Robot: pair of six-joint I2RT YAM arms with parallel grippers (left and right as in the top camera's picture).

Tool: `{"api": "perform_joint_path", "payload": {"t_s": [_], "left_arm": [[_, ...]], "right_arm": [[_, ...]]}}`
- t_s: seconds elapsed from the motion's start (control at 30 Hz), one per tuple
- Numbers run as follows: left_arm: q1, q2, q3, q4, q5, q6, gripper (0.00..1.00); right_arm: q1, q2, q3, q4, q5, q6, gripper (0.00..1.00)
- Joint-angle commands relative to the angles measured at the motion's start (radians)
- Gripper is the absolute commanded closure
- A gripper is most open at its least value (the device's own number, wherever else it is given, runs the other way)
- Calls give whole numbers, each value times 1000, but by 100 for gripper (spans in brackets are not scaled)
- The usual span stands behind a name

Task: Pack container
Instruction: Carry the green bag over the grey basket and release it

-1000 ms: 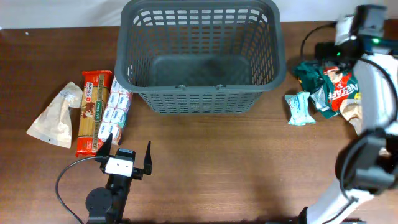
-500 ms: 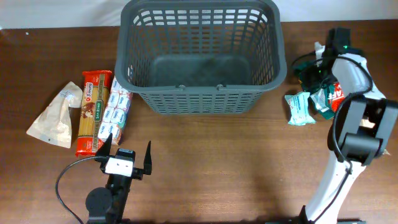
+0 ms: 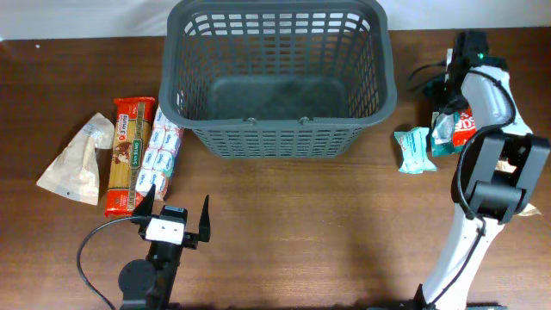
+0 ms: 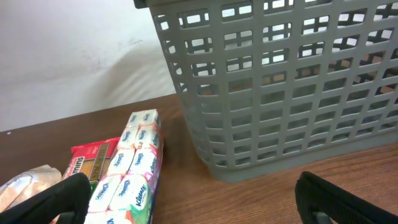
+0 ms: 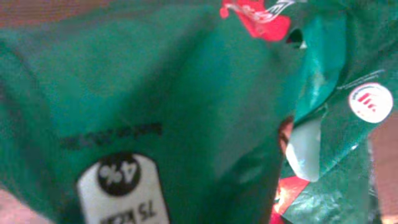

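The container (image 3: pixel 277 139) stands on the brown desk (image 3: pixel 336 232) at the far middle of the overhead view. It is upright, with its open mouth facing up. Its long axis runs left to right across the desk, and one long slotted wall faces the robot. Nothing shows inside it. In the left wrist view its lattice wall (image 4: pixel 280 93) fills the right half of the picture, its base on the desk.

The left tool (image 3: pixel 176 205) hovers above the desk at the near left, well apart from the container and pointing toward it. Its fingers (image 4: pixel 59 200) are spread wide and have hold of nothing.

To the left of the container lies a red pasta pack (image 3: pixel 127 155) with its long axis running away from the robot. A row of tissue packs (image 3: pixel 160 151) lies just beside it, nearer the container. A pale pouch (image 3: pixel 73 165) lies further left.

The right tool (image 3: pixel 448 84) is down among a heap of packets to the right of the container. A green snack bag (image 5: pixel 124 93) fills the right wrist view, very close and blurred. The fingers do not show there, so I cannot tell how far they are open, but most likely they grip the green bag. A small teal packet (image 3: pixel 413 148) lies between the heap and the container's right corner.
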State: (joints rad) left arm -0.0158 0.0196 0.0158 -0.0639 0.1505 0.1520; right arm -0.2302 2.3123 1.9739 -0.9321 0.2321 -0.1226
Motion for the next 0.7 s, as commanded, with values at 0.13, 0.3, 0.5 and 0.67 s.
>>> {"api": "perform_joint_path", "payload": {"t_s": [0.13,0.3,0.5,0.67], "left_arm": [[-5,-1,-7,0,11,-5,1],[-5,-1,-7,0,11,-5,1],[-5,-1,-7,0,11,-5,1],[-5,-1,-7,0,11,-5,1]], "right_arm": [[16,-114,532,-241,-11,53,96],[111,-172,910,-404,-45,53,96],[382,-245,1061,-440,-116,53,96],[624,-230,1039,-447,-102,49,96]]}}
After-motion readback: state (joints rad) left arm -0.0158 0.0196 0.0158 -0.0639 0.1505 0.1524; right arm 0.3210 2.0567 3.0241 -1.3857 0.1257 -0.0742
